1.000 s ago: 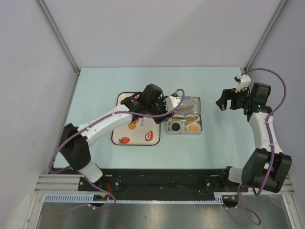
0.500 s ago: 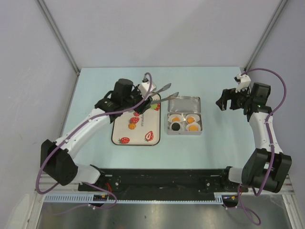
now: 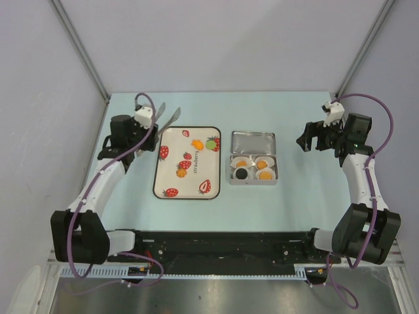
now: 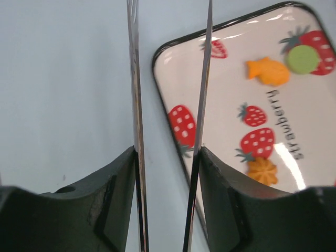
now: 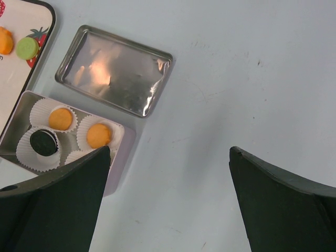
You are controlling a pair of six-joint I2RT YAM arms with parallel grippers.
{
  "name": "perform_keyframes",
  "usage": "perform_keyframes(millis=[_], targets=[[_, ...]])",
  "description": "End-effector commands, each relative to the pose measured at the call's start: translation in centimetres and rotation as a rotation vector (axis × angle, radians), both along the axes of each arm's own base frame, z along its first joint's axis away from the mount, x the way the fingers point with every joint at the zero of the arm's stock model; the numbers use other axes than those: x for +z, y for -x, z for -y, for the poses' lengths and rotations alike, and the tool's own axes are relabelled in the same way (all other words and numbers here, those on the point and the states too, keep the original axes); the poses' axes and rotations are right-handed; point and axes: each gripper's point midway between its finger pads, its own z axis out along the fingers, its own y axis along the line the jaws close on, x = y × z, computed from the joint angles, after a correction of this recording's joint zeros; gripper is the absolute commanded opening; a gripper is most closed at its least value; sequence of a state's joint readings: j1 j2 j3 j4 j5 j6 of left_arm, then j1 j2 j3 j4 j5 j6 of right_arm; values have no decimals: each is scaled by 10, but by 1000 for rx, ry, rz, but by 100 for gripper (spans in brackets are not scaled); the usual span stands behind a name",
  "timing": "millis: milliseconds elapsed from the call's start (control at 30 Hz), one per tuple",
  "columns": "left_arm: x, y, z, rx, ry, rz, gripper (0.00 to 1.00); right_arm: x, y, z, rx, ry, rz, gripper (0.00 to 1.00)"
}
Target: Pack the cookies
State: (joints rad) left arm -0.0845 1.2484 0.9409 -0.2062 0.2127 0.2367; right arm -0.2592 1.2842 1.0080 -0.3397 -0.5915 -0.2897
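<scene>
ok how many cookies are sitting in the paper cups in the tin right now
4, one per cup in the tin: an orange cookie far-left, an orange cookie far-right, the black cookie near-left, an orange cookie near-right. None looks hidden.
</scene>
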Motion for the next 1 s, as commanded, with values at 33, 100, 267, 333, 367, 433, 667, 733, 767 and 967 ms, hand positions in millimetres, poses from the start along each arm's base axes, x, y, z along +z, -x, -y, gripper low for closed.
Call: perform_keyframes(millis=[33,100,267,333,367,433,667,733,767,967], targets=[[-7,-12,-62,146,37,39,54,6,0,-1,13,2,26,100],[-19,-11,-78,179,24,20,53,6,-1,-1,13,2,24,100],[-45,-9,-116,248,1,-29,53,5,-1,-1,13,1,23,100],[-59,-8,-126,267,0,-60,53,5,-1,0,14,3,25,100],[-62,-8,-129,270,-8,-65,53,6,-1,-1,15,2,25,100],[-72,-10,-138,288,-9,-83,54,5,-1,0,14,2,23,100],[-93,-12,-154,314,-19,-121,54,6,0,0,13,4,24,100],[-102,-10,-156,320,-21,-142,55,6,0,0,12,5,26,100],[-105,-9,-157,318,-25,-149,55,6,0,0,13,4,26,100],[-123,-10,-162,316,-43,-186,57,5,0,0,12,1,21,100]])
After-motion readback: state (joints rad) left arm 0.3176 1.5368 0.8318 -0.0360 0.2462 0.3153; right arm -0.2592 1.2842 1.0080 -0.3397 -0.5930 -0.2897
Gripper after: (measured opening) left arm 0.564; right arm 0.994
